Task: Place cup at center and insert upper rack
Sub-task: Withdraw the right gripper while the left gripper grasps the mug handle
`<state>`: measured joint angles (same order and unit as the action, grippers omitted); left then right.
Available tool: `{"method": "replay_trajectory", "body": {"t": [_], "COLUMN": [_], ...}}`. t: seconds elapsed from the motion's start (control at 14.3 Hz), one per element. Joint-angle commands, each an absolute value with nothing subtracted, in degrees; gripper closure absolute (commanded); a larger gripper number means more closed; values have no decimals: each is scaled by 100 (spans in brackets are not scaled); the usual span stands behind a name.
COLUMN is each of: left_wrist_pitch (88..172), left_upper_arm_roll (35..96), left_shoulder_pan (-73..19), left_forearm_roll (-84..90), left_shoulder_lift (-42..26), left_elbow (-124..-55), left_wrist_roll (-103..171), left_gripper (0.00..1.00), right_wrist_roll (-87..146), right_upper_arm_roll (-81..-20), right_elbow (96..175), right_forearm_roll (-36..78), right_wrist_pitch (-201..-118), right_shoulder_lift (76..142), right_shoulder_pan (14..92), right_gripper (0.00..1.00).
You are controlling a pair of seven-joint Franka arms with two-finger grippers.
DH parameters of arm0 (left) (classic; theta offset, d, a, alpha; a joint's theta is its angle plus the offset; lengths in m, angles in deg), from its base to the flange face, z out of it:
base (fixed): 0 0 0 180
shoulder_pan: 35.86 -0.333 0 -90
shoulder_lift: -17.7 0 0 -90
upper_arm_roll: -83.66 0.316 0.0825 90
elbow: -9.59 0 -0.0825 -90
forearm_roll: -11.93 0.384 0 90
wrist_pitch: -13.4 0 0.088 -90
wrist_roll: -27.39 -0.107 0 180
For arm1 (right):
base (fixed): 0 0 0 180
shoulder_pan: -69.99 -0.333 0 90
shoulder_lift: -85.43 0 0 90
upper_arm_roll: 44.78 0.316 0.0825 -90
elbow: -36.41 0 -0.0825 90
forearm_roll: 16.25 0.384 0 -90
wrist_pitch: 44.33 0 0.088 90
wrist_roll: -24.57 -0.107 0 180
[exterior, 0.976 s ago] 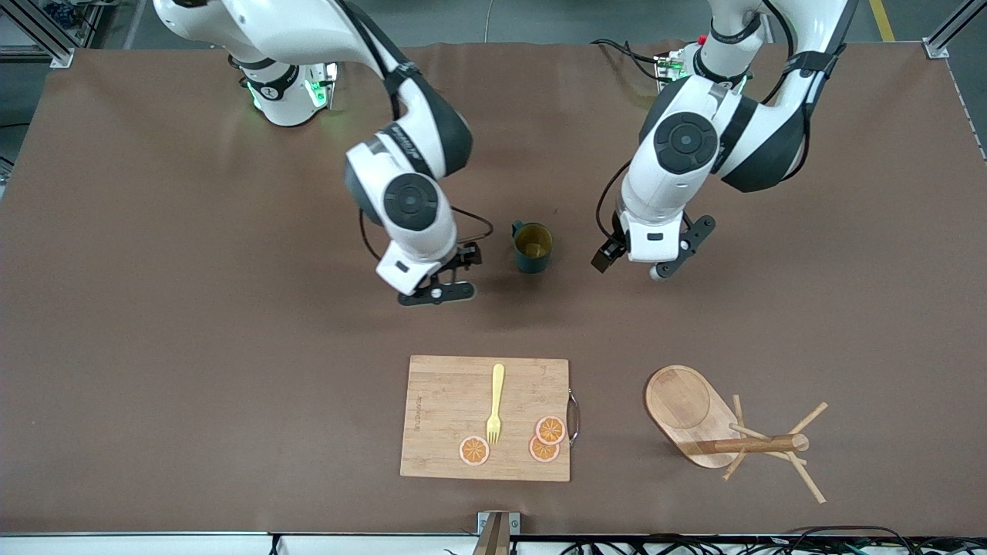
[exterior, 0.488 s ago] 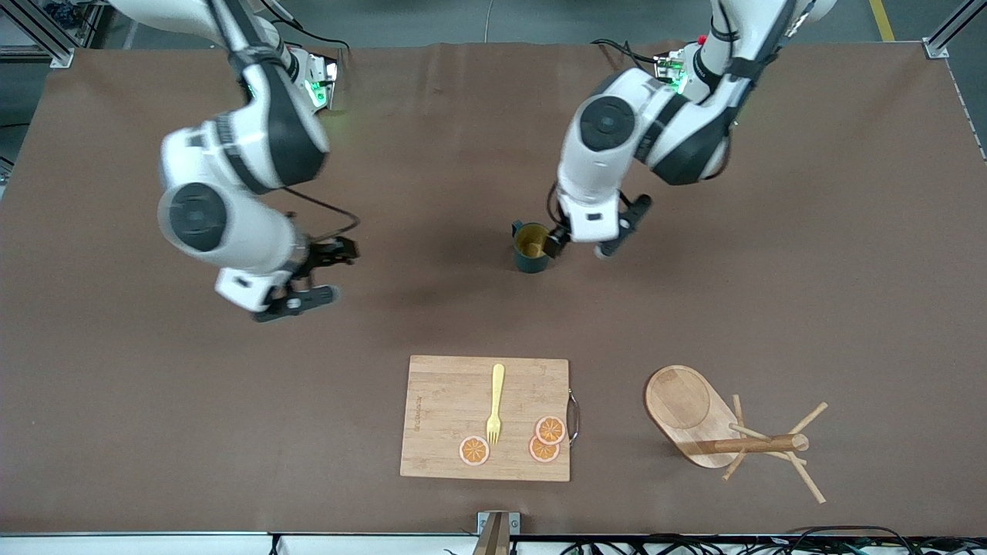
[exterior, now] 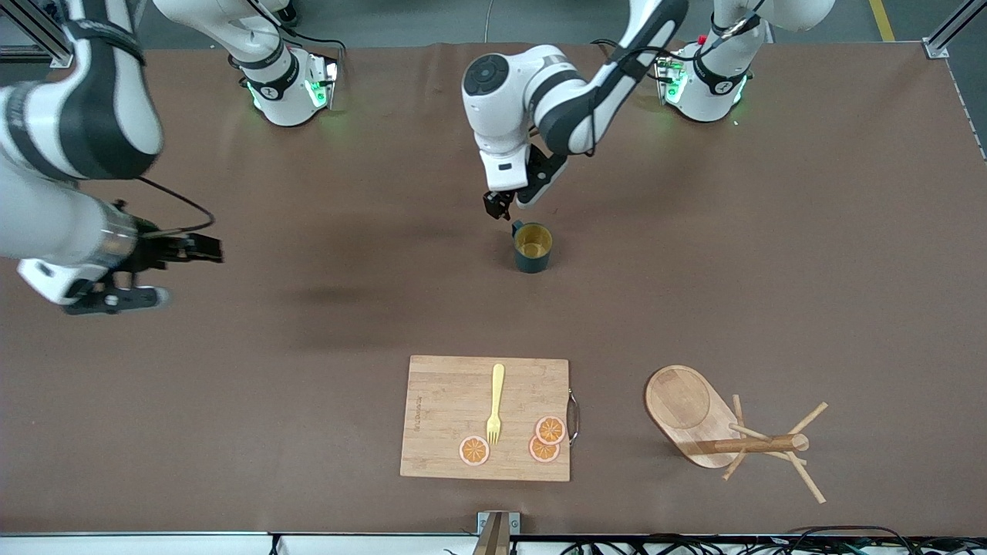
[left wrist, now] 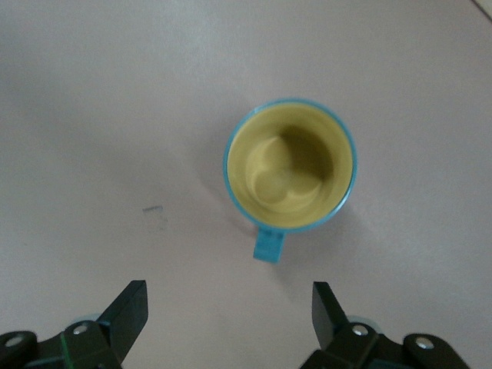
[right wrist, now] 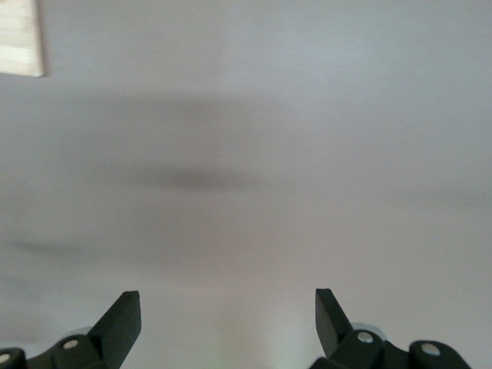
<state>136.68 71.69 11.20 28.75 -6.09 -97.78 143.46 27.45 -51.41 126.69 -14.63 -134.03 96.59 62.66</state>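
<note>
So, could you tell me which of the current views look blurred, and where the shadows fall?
Front view: the right arm's upper links smear with motion near the table's right-arm end, while the cup and the upper rack stay sharp; a soft dark shadow lies on the table. Left wrist view: the cup is slightly soft, with a shadow inside. Right wrist view: streaky blur, a diffuse dark band.

The right wrist view shows the right gripper (right wrist: 228, 323) with its two dark fingers (right wrist: 119, 319) spread wide apart and nothing between them. Below it lies the bare table (right wrist: 254, 154), crossed by a soft dark shadow. A corner of the light wooden cutting board (right wrist: 18, 37) shows at the picture's edge.
</note>
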Motion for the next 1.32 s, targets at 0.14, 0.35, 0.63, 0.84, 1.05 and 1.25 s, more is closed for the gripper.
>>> {"method": "replay_trajectory", "body": {"t": [0.14,0.35,0.63,0.84,1.05,1.25], "left_wrist_pitch": [13654,13619,13583,13225,13092,13065], "left_upper_arm_roll": [7258,7730,9330,9376,9482,9508], "left_shoulder_pan": [1652,2239,3822,3946,4087,4087], "left_forearm_roll": [4081,4523,4410,4444,4462,4471], "left_shoulder_lift": [-1419,-1841,-2246,-2378,-2449,-2466], "left_elbow": [-9289,-9000,-8823,-8814,-8814,-8718], "left_wrist_roll": [15218,15508,15764,15782,15773,15773], "left_gripper": [11,13,14,16,21,33], "right_wrist_roll": [2738,2765,2765,2774,2765,2721], "right_upper_arm_roll": [-5005,-4997,-4988,-4970,-4962,-4962], "right_elbow": [11473,11463,11271,11155,11155,11155], "right_forearm_roll": [-1651,-1678,-1722,-1652,-1643,-1625], "right_wrist_pitch": [-12178,-12159,-12133,-12097,-12097,-12097], "right_shoulder_lift": [9606,9615,9615,9615,9615,9615], "right_shoulder_pan": [6832,6972,6964,6946,6929,6929], "right_gripper": [0,0,0,0,0,0]}}
